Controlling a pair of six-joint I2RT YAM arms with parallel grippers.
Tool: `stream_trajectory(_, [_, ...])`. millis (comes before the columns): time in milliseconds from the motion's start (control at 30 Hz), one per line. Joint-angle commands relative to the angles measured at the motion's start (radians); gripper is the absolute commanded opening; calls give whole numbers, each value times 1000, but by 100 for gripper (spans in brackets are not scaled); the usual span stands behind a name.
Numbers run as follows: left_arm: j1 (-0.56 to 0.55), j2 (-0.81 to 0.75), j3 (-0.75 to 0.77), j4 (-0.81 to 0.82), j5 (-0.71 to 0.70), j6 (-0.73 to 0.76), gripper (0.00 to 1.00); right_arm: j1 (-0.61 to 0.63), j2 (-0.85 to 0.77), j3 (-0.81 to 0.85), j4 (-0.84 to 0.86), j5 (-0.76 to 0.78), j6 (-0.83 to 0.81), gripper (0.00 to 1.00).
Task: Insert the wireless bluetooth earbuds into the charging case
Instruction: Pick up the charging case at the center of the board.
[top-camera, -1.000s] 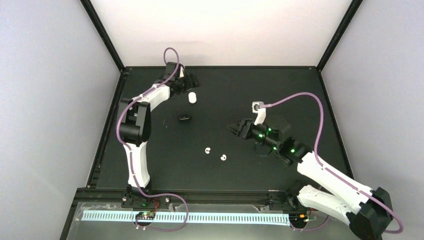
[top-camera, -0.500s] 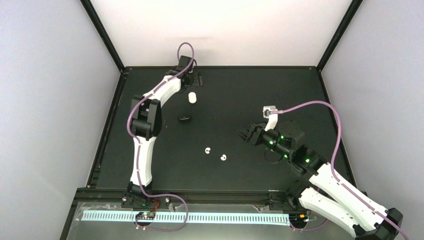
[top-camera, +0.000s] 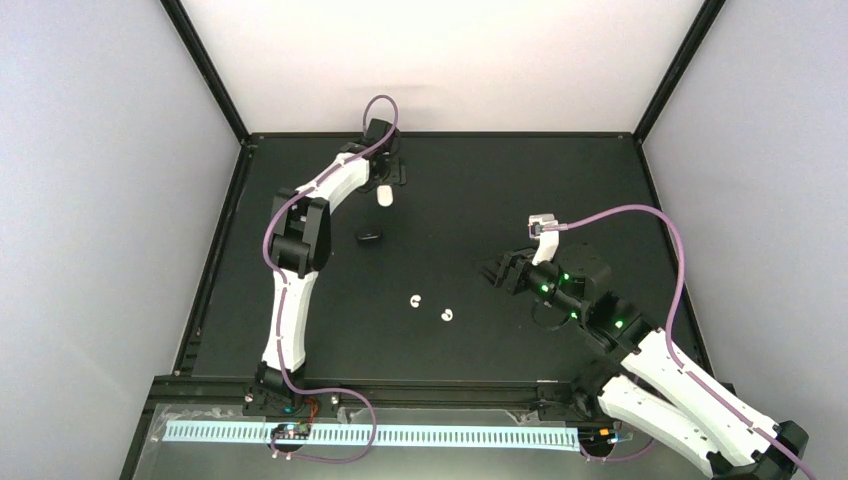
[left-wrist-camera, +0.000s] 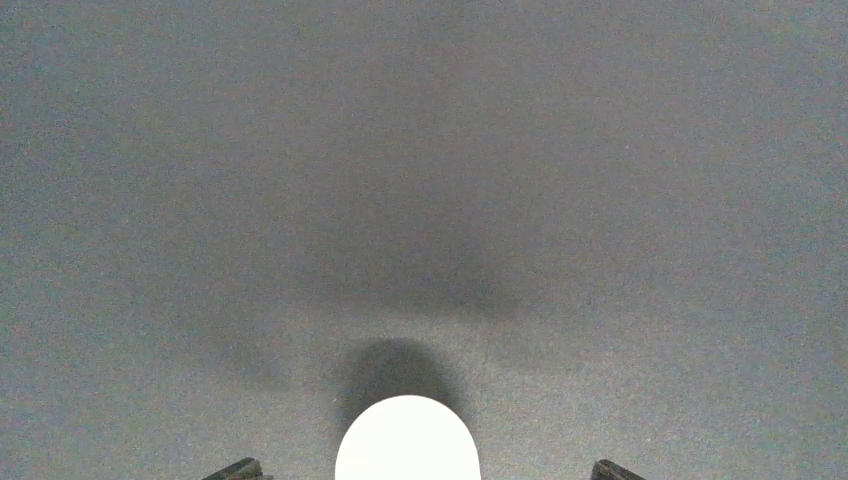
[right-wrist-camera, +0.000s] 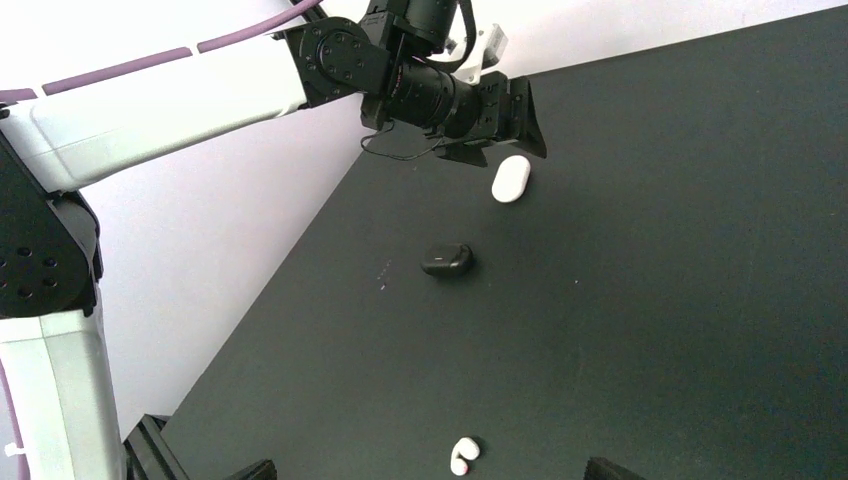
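Two white earbuds (top-camera: 415, 299) (top-camera: 447, 316) lie near the middle of the black table (top-camera: 600, 190). One white earbud (right-wrist-camera: 464, 455) also shows in the right wrist view, between my right fingertips and just ahead of them. A white charging case (top-camera: 384, 196) lies at the far left, with a black case (top-camera: 369, 236) nearer. My left gripper (top-camera: 393, 174) is open just behind the white case (left-wrist-camera: 407, 440), which sits between its fingertips (left-wrist-camera: 235, 468). My right gripper (top-camera: 492, 270) is open and empty, right of the earbuds. No black earbuds are in view.
A black frame rail (top-camera: 215, 260) edges the table, with white walls behind and beside it. The left arm (right-wrist-camera: 150, 90) reaches along the far left. The right wrist view also shows the white case (right-wrist-camera: 510, 179) and black case (right-wrist-camera: 447, 260).
My left gripper has swung right along the back edge and come down behind the white case. My right gripper has drawn back to the right. The earbuds and cases have not moved.
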Motion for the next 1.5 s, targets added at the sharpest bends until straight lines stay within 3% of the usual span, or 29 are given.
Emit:
stream_trajectory(0, [1,44,68,-44,-6,19,84,0,-10,20,-3,25,-27,80])
stream_trajectory(167, [2,85,114,-78,32,22,71,0,-13,25,-13,30,-30,80])
stream_trajectory(467, [2,100,117,-89,28,17,67,1,-21,24,-22,41,-36,81])
stream_trajectory(1067, [-33,105,115,-154,29,95,40,1,-55,10,-45,62,-45,81])
stream_trajectory(1233, [-76,15,76,-151,-3,155,39,0,-75,11,-57,69,-49,81])
stream_trajectory(1467, [-178,-222,-172,-29,48,282,39,0,-122,4,-96,102,-59,81])
